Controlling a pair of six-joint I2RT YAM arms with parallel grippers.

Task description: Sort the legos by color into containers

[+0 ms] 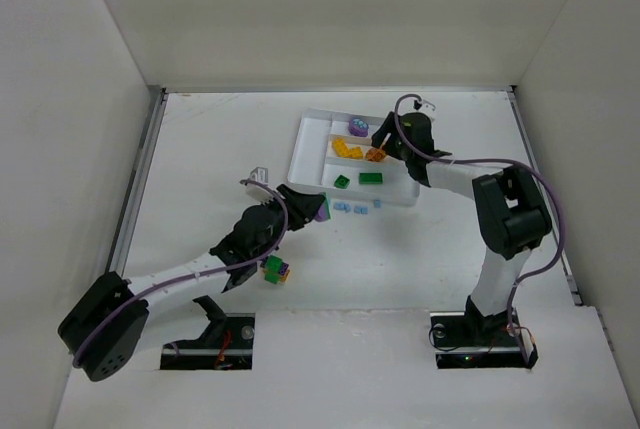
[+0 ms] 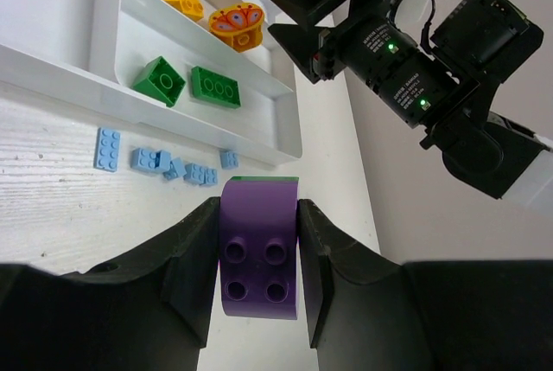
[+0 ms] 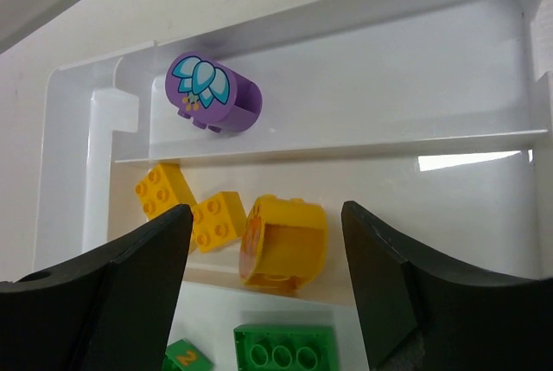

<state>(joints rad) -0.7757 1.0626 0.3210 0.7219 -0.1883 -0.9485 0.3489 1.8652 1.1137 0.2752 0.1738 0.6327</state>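
One green brick reads "2", left end effector clamps a purple brick, right end effector gapes.

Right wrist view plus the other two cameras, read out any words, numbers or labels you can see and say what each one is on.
"2", in orange, on the small green brick.
White lettering on the right arm's black housing: too small to read.
Round purple brick and round yellow-orange brick: printed pictures only, no text.
Top view: nothing legible.
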